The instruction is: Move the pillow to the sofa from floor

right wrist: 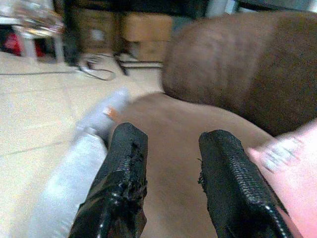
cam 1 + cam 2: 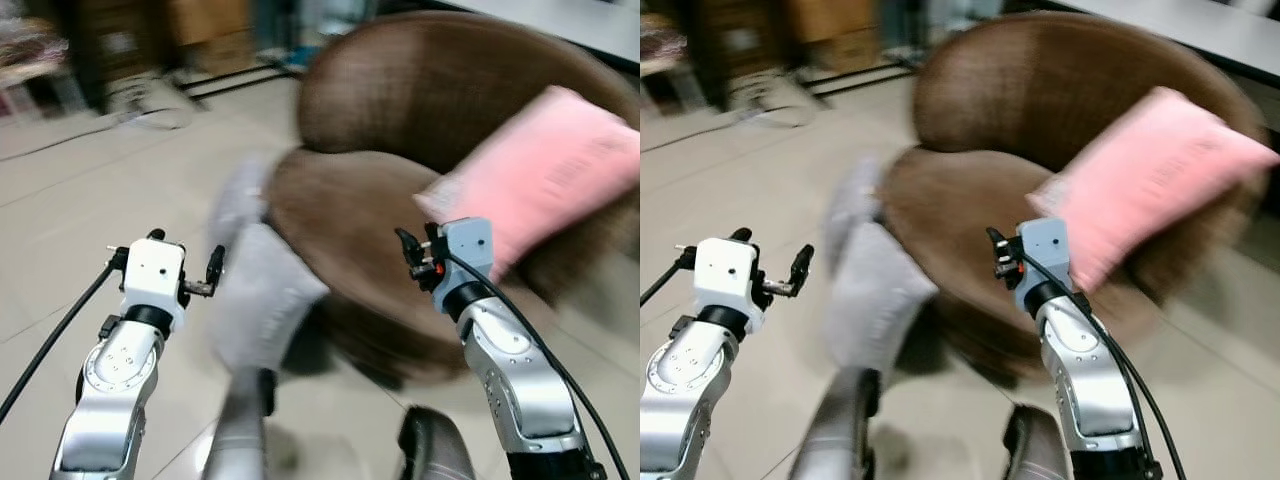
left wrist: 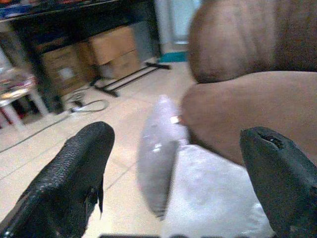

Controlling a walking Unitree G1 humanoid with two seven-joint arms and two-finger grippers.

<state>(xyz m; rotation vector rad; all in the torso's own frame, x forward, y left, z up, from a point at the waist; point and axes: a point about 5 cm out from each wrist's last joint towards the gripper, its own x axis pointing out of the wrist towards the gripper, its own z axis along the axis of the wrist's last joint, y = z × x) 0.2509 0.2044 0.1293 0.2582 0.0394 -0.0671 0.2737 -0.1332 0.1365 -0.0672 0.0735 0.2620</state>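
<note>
A grey pillow (image 2: 262,295) stands on the tiled floor, leaning against the front of a round brown sofa (image 2: 350,205). A second grey pillow (image 2: 240,200) stands just behind it, also against the sofa. A pink pillow (image 2: 545,170) rests on the sofa's seat against its back. My left gripper (image 2: 185,252) is held up left of the grey pillows, open wide and empty; the left wrist view looks between its fingers (image 3: 74,168) at both pillows. My right gripper (image 2: 415,245) hovers over the sofa seat beside the pink pillow, open with nothing between its fingers (image 1: 124,163).
Cardboard boxes (image 3: 111,49) and a dark shelf stand at the back left, with cables (image 3: 89,106) lying on the floor before them. Bare tiles (image 2: 90,200) stretch to the left of the sofa. The pictures are blurred.
</note>
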